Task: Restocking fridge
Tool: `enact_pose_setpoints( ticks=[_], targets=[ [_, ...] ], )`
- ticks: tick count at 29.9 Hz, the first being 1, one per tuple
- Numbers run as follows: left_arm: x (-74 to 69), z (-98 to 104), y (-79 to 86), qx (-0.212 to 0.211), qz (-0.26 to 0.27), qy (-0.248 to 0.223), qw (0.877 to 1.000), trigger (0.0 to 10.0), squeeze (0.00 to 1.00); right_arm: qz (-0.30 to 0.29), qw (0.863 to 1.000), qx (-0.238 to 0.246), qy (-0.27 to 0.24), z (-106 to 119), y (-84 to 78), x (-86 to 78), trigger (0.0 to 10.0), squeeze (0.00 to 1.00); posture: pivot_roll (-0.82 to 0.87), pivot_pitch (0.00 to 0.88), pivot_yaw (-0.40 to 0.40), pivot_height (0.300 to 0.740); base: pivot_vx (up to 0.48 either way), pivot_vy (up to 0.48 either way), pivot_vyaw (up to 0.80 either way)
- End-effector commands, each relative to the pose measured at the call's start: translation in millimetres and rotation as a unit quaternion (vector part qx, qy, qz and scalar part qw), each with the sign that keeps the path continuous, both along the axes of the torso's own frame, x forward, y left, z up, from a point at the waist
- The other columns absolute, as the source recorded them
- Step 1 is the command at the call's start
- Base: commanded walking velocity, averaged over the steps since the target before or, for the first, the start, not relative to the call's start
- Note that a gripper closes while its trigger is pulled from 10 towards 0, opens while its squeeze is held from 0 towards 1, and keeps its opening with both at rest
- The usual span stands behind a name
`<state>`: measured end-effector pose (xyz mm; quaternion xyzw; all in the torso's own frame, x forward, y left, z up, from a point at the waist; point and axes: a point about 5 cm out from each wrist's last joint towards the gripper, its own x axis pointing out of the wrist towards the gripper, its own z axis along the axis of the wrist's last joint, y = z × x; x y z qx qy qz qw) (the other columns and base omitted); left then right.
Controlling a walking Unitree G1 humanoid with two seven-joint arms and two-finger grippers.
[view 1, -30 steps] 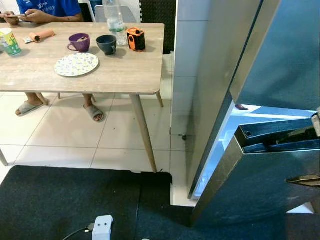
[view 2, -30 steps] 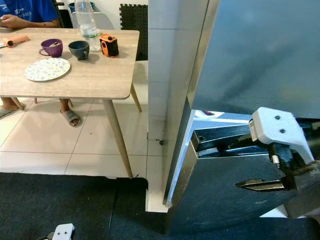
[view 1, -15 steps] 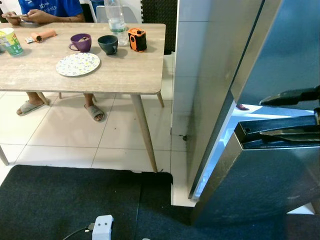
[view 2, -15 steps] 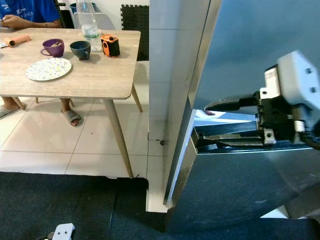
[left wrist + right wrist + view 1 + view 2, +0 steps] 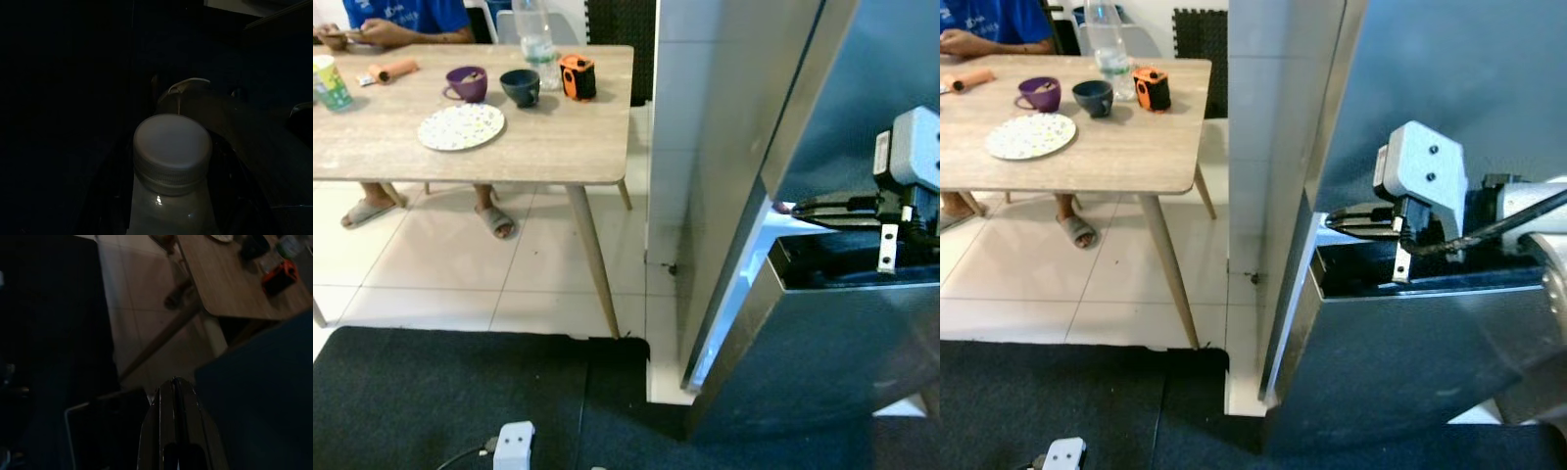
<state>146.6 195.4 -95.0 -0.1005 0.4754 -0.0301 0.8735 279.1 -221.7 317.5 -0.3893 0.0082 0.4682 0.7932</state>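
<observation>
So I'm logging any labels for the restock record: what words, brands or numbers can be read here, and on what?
None can be read.
Person's blue shirt: white print, too blurred to read.
Green and white cup: printing too small to read.
Clear bottle on the table: label unreadable.
Bottle cap in the left wrist view: plain white, no text.

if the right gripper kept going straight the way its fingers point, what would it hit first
Probably nothing close: the right gripper points left out of the gap above the lower fridge door, toward the wooden table. Depth is unclear.
</observation>
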Motion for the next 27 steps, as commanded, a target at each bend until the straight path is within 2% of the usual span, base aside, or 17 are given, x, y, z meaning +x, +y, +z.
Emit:
enact_pose_setpoints(
  ticks=[1,3,4,8,13,17,21,25,27],
  targets=[
    [-11.7,-6,-10.0,-0.019,-0.007,0.023,1.000,10.0,0.00,-0.018,1.000,-0.024,0.003,-5,-4.0,2.7,0.0,0.00,-0.11,0.121,-0.024,0.740,0.000,0.000,0.00],
    [-11.5,-6,-10.0,-0.019,-0.007,0.023,1.000,10.0,0.00,-0.022,0.999,-0.031,0.006,-7,-5.2,3.1,0.0,0.00,-0.11,0.121,-0.024,0.740,0.000,0.000,0.00],
    [-11.7,-6,-10.0,-0.019,-0.007,0.023,1.000,10.0,0.00,-0.023,0.999,-0.043,0.013,-11,-6.8,2.8,10.0,0.00,-0.11,0.120,-0.023,0.740,0.000,0.000,0.00],
    [-12.4,-6,-9.8,-0.018,-0.008,0.024,1.000,10.0,0.00,-0.047,0.994,-0.097,0.035,-24,-16.6,4.2,10.0,0.00,-0.11,0.120,-0.023,0.740,0.000,0.000,0.00],
    [-12.4,-6,-10.0,-0.019,-0.008,0.024,1.000,10.0,0.00,-0.049,0.992,-0.106,0.048,-29,-18.6,4.3,10.0,0.00,-0.11,0.120,-0.023,0.740,0.000,0.000,0.00],
    [-12.6,-6,-10.2,-0.019,-0.007,0.024,1.000,10.0,0.00,-0.019,0.988,-0.123,0.090,-38,-17.1,-5.8,10.0,0.00,-0.11,0.122,-0.025,0.740,0.000,0.000,0.00],
    [-12.8,-6,-10.0,-0.019,-0.006,0.024,1.000,10.0,0.00,-0.014,0.983,-0.135,0.120,-42,-20.2,-13.5,10.0,0.00,-0.11,0.125,-0.023,0.740,0.000,0.000,0.00],
    [-12.9,-6,-9.9,-0.019,-0.006,0.024,1.000,10.0,0.00,-0.013,0.981,-0.141,0.130,-43,-21.6,-15.9,10.0,0.00,-0.11,0.125,-0.023,0.740,0.000,0.000,0.00],
    [-13.2,-6,-9.8,-0.019,-0.006,0.025,0.999,10.0,0.00,-0.031,0.971,-0.172,0.165,-44,-37.3,-24.0,10.0,0.00,-0.11,0.125,-0.023,0.740,0.000,0.000,0.00]
  ],
)
